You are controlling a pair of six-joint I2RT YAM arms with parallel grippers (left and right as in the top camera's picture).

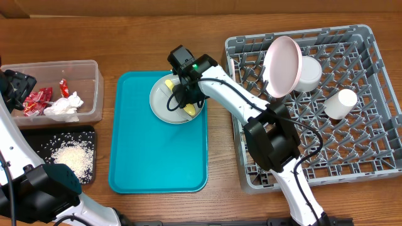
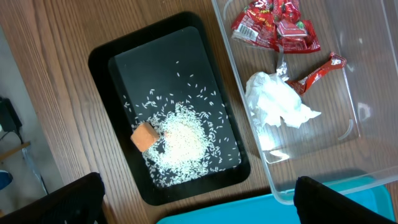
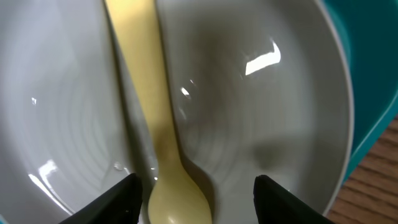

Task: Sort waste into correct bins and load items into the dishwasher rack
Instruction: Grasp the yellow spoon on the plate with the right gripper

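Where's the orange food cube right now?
Left wrist view: the orange food cube lies in the black tray, at the left edge of the rice pile. The clear tub is to the tray's right.

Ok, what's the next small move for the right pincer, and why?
Probably close the right pincer on the pale yellow utensil. Its fingers straddle the utensil where it lies on the grey plate, with a gap showing on each side, so nothing is gripped yet.
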